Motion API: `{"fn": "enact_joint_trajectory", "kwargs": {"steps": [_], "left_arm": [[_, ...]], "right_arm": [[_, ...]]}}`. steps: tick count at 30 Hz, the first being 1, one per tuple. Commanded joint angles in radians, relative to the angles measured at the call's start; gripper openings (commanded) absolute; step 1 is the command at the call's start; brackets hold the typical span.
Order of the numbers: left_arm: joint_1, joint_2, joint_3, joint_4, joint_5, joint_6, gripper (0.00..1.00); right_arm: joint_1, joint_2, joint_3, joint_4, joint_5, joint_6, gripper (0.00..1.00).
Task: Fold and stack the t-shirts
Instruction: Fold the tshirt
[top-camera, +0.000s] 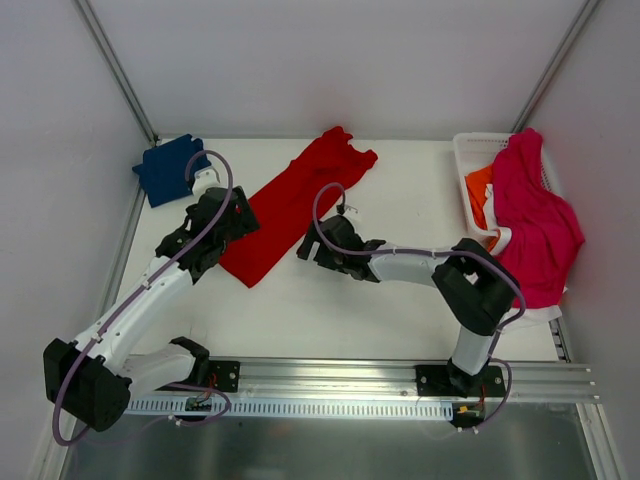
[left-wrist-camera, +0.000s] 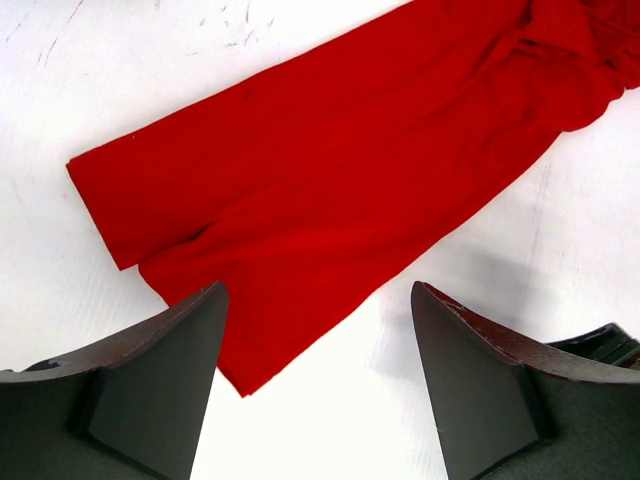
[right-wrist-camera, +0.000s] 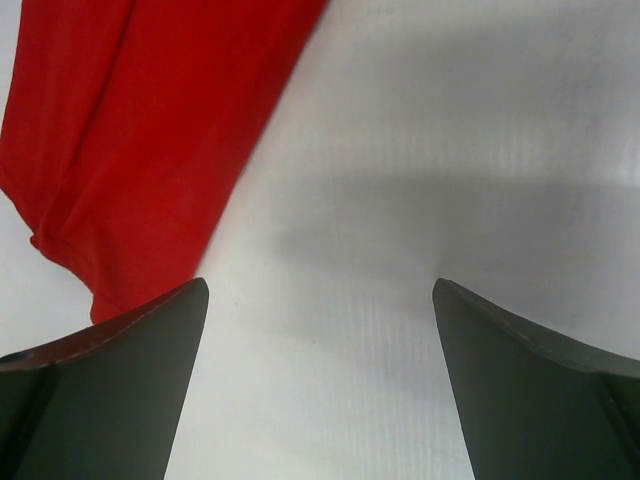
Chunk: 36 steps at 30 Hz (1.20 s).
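Top view, navy shirt (top-camera: 170, 170): is lying as a small folded bundle in the far left corner of the table (top-camera: 400, 290); it is looking finished and is likely forming the base of the stack.
Top view, red shirt (top-camera: 300, 200): is lying as a long narrow strip, running diagonally from far centre toward near left; the lengthwise folds appear done and the cross folds are not.
Top view, pink shirt (top-camera: 535, 215): is draping unfolded over the basket (top-camera: 465, 150) at far right.
Top view, orange shirt (top-camera: 480, 190): is peeking out of the basket under the pink one, unfolded.
Top view, left gripper (top-camera: 232, 218): is hanging over the strip's left edge near its near end.
Top view, right gripper (top-camera: 310, 245): is hanging just right of the strip's near end.
Left wrist, left gripper (left-wrist-camera: 318, 300): is standing wide and holding nothing, above the strip's near corner.
Left wrist, red shirt (left-wrist-camera: 330, 180): is showing two overlapped layers at its near end and is bunching at the far end.
Right wrist, right gripper (right-wrist-camera: 318, 290): is spreading wide and empty over bare table (right-wrist-camera: 450, 120), with the red shirt (right-wrist-camera: 130, 130) beside its left finger.
Progress: one shirt seems done, one is half folded, and at least two are waiting in the basket.
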Motion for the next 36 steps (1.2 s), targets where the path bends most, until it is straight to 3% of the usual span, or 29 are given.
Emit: {"fn": "enact_joint_trajectory", "kwargs": {"steps": [1, 12, 30, 33, 36], "left_arm": [[-0.01, -0.022, -0.013, 0.017, -0.025, 0.0, 0.75], [-0.012, -0.056, -0.027, 0.019, -0.023, 0.003, 0.75], [-0.01, -0.054, -0.039, 0.017, -0.028, -0.001, 0.76], [-0.01, -0.056, -0.041, 0.019, -0.031, 0.0, 0.76], [-0.01, -0.054, -0.045, 0.017, -0.037, 0.0, 0.76]], "right_arm": [[0.034, 0.013, 0.01, 0.038, 0.034, 0.058, 1.0], [0.119, 0.252, 0.225, 0.048, -0.026, 0.141, 0.99], [0.136, 0.346, 0.271, 0.102, -0.034, 0.147, 1.0], [0.136, 0.355, 0.273, 0.113, -0.039, 0.149, 0.92], [0.136, 0.346, 0.251, 0.128, -0.031, 0.149, 0.72]]}}
